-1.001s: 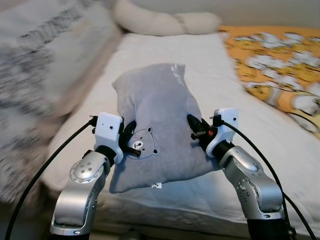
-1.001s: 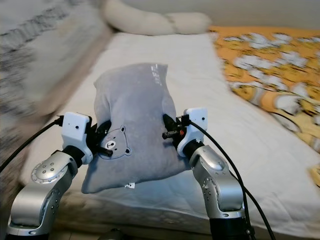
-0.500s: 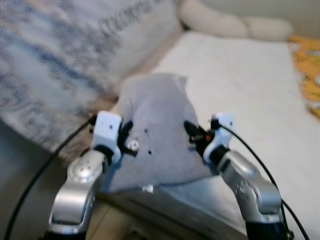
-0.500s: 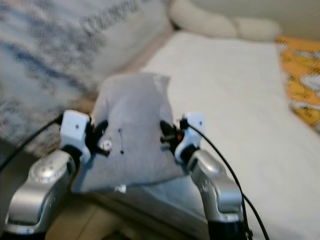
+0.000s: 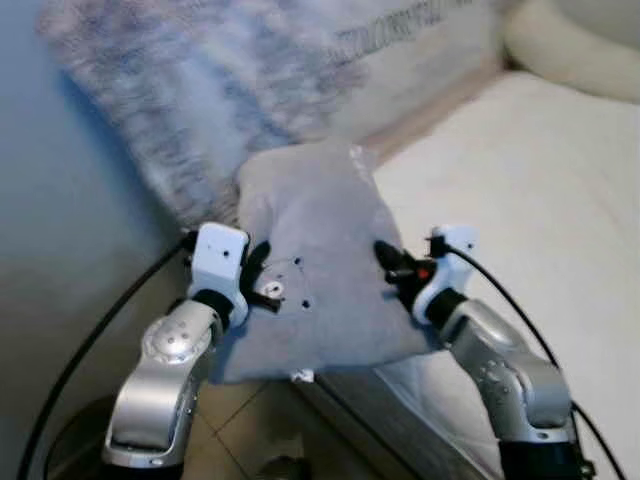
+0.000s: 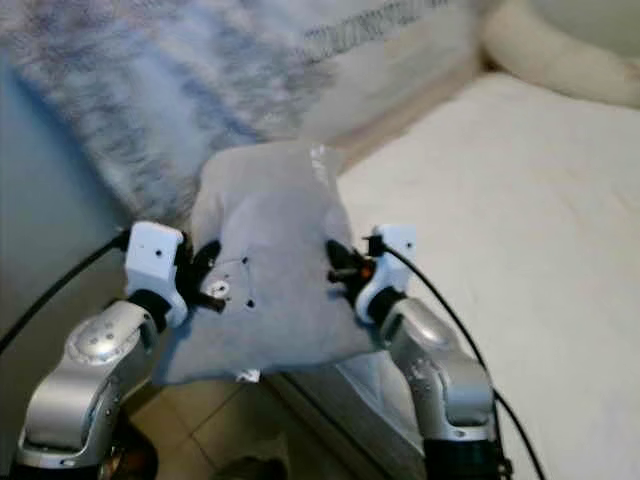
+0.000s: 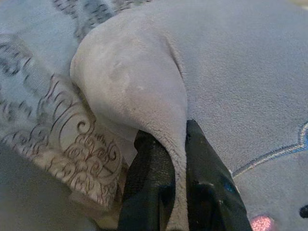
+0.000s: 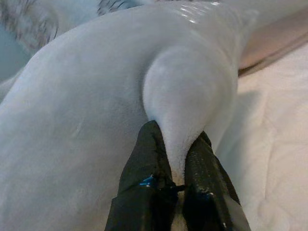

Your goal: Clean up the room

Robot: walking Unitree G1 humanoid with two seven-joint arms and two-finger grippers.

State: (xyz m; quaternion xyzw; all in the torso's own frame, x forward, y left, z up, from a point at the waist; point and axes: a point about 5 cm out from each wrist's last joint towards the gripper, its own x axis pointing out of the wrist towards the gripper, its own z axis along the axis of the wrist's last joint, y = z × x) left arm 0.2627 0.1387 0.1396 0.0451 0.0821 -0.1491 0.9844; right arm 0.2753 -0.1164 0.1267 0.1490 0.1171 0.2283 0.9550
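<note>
Holding grey pillow [image 5: 318,262] up between both grippers, over the near left corner of the mattress [image 5: 520,200], in front of the chest. Left eye view: blurred; dark embroidered marks on the pillow face by the left gripper [image 5: 262,287], shape not readable; small white tag [image 5: 300,376] at the lower edge, no legible text; pale print near the top corner, unreadable. Left arm bent up from lower left, white wrist block at the pillow's left edge; right gripper [image 5: 392,262] at the right edge, elbow low, cable trailing down. Patterned blanket [image 5: 260,90] behind and left, with a line of lettering too smeared to read. Pale bolster cushion [image 5: 570,50] top right. Mattress edge runs diagonally under the pillow; tiled floor [image 5: 250,420] below, plain wall on the left. Right eye view: same scene, pillow [image 6: 270,270] hanging past the mattress corner over the floor. Left wrist view: both black fingers [image 7: 154,178] pressed together on a pinched fold of the pillow [image 7: 231,72]; bit of stitched outline and a pink spot on the fabric; scroll-patterned blanket [image 7: 62,139] just beside. Right wrist view: fingers [image 8: 147,178] clamped on a bunched ridge of pillow [image 8: 82,110]; white mattress sheet [image 8: 274,120] beyond.
</note>
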